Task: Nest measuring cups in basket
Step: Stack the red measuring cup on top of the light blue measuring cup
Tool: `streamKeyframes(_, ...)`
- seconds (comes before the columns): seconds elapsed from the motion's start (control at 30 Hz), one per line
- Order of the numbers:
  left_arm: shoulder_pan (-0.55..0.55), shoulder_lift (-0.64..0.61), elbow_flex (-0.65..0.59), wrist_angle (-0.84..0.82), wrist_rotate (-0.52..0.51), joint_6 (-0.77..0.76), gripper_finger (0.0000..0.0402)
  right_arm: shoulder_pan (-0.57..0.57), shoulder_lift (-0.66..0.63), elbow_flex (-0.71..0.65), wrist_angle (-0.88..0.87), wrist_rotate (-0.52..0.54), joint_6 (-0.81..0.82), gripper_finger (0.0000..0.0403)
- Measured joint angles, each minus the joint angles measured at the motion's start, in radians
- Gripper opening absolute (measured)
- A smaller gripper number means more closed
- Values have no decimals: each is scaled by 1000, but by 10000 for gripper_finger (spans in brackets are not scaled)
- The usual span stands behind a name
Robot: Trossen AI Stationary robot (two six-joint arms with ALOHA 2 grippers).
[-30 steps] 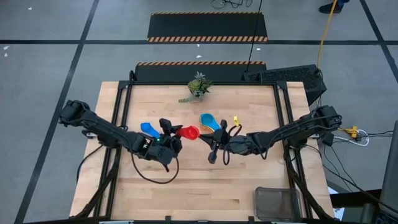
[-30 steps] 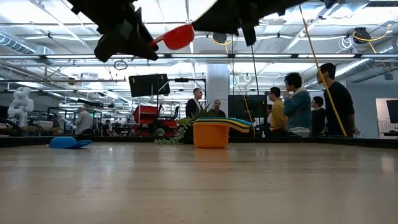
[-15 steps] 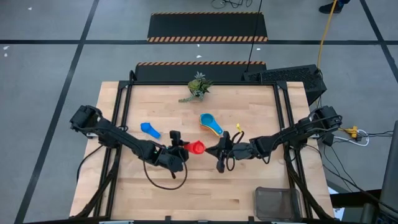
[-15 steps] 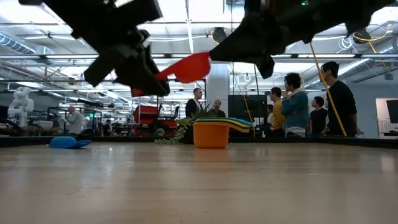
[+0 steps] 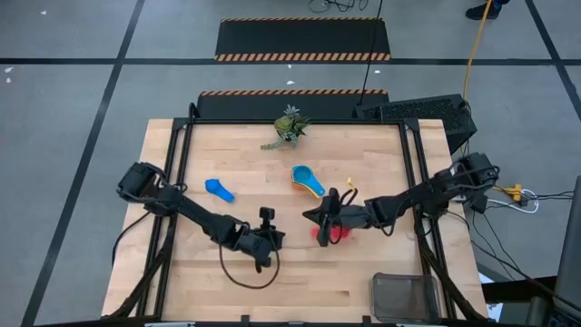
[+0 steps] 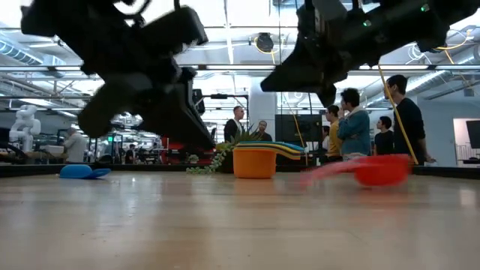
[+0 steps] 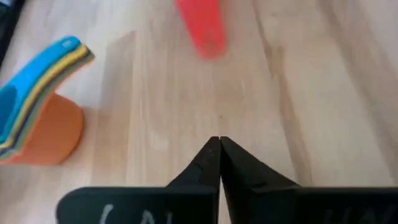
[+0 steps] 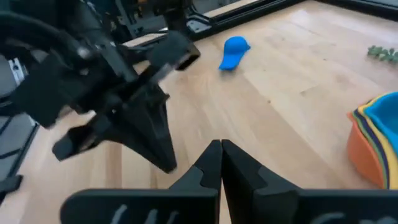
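A red measuring cup (image 5: 329, 233) shows blurred and low over the table (image 6: 375, 171); whether it rests there I cannot tell. Its handle (image 7: 202, 28) shows ahead of my left gripper (image 7: 219, 146), which is shut on nothing, left of the cup and nearer the near edge (image 5: 270, 238). My right gripper (image 5: 314, 219) is shut too (image 8: 221, 149) and hangs above the red cup, apart from it. A stack of nested cups (image 5: 307, 179), orange at the bottom and light blue on top, stands on its base mid-table. A dark blue cup (image 5: 218, 189) lies alone to the left. The basket (image 5: 404, 295) sits at the near right corner.
A small green plant sprig (image 5: 289, 125) lies near the far edge. Bare wood stretches between the grippers and the basket and along the near edge. People stand in the room beyond the far edge (image 6: 360, 124).
My left gripper, which carried the red cup in the air, has moved down and toward the near edge, let the cup go and shut on nothing. The red cup has dropped toward the table, to the right, beneath my right gripper. My right gripper has sunk a little.
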Motion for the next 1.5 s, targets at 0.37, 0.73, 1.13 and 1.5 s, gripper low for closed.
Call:
streamKeyframes(0.37, 0, 11, 0, -14, 6, -39, 10, 77, -3, -2, -306, 4, -29, 33)
streamKeyframes(0.73, 17, 11, 0, 5, -9, -47, 22, 132, -216, 33, -1016, 17, 500, 107)
streamKeyframes(1.13, 81, -5, -1, 76, 14, -20, 33, 131, -431, 35, -1532, -110, 694, 150)
streamKeyframes(1.5, 77, -5, -1, 73, 15, -51, 34, 134, -409, 34, -1624, -186, 445, 224)
